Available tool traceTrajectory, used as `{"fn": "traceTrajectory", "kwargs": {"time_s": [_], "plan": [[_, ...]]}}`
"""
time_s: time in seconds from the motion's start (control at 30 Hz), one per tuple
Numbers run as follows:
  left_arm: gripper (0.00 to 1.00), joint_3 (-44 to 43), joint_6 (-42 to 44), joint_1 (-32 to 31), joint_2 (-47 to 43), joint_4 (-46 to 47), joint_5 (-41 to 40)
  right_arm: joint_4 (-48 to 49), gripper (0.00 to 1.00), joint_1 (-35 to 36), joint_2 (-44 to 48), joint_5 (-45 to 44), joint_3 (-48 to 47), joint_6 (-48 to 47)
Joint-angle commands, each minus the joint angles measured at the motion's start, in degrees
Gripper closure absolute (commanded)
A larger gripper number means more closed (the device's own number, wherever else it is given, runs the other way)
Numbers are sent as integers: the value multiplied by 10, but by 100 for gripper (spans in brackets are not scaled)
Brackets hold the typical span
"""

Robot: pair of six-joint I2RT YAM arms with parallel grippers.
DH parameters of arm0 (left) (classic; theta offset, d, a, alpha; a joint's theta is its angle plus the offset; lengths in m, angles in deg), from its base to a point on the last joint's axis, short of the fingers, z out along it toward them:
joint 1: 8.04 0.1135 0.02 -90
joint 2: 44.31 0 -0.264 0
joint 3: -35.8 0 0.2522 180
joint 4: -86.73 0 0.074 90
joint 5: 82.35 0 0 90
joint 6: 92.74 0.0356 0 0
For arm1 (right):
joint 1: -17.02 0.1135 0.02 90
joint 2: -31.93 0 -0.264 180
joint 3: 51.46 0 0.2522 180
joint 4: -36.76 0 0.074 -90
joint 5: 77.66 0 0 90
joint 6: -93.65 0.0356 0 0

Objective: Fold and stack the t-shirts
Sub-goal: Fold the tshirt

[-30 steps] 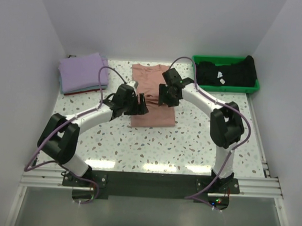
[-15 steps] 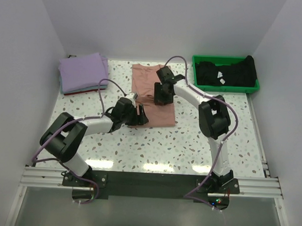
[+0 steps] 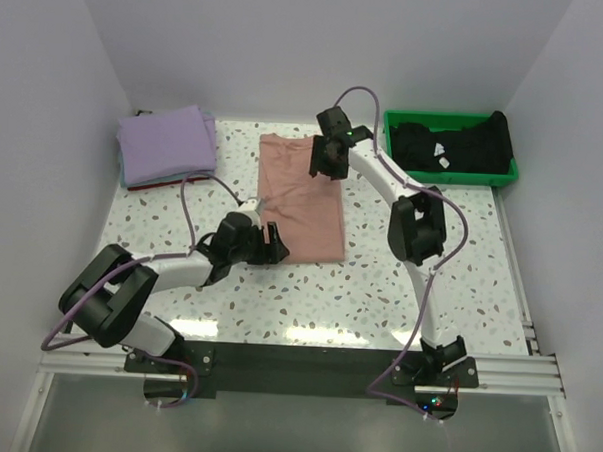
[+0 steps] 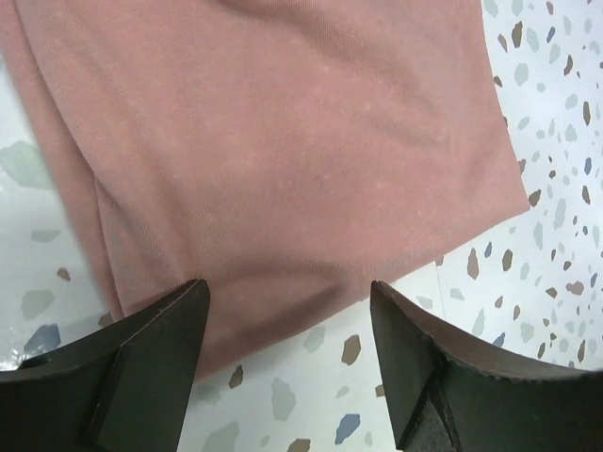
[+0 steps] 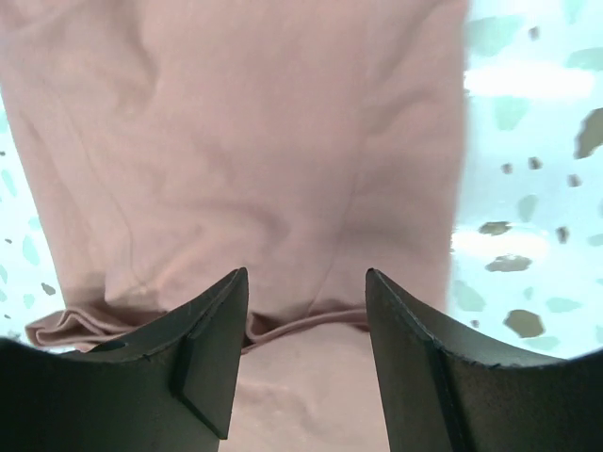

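Pink shirt [image 3: 303, 198] lies folded narrow between the pincers; left pincer [image 3: 271, 241] open, empty, at its near corner; right pincer [image 3: 325, 159] open, empty, at its collar end; lavender shirt [image 3: 165, 143] sits folded beyond the left pincer; black shirt [image 3: 450, 144] lies crumpled in the tray [image 3: 511, 177] right of the right pincer; cross-fold and stacking remain.

1. The surface [image 3: 379, 289] is a white top flecked with grey and brown chips, closed in by pale walls on three sides.
2. A salmon-pink t-shirt [image 3: 303, 201] lies flat near the middle of it. The shirt is folded into a long narrow rectangle running from far to near.
3. A folded lavender t-shirt [image 3: 165, 140] sits in the far left corner. The thin teal and red edges [image 3: 153, 184] under it are probably more folded cloth.
4. A green tray [image 3: 454, 178] stands in the far right corner, well apart from the pink shirt.
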Motion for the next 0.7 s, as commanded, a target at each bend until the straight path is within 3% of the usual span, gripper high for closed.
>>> {"fn": "traceTrajectory", "kwargs": {"time_s": [0.0,0.1,0.43,0.67], "plan": [[25,36,4,-5,-8,-110,-20,-12,43,-18,55,-10,-12,-12],[25,33,5,-10,-39,-128,-21,-2,43,-17,113,-6,49,-24],[24,-60,5,-17,-150,-261,-90,91,43,-10,343,54,419,1],[23,-99,-6,-16,-181,-334,-150,120,44,36,408,64,552,35]]}}
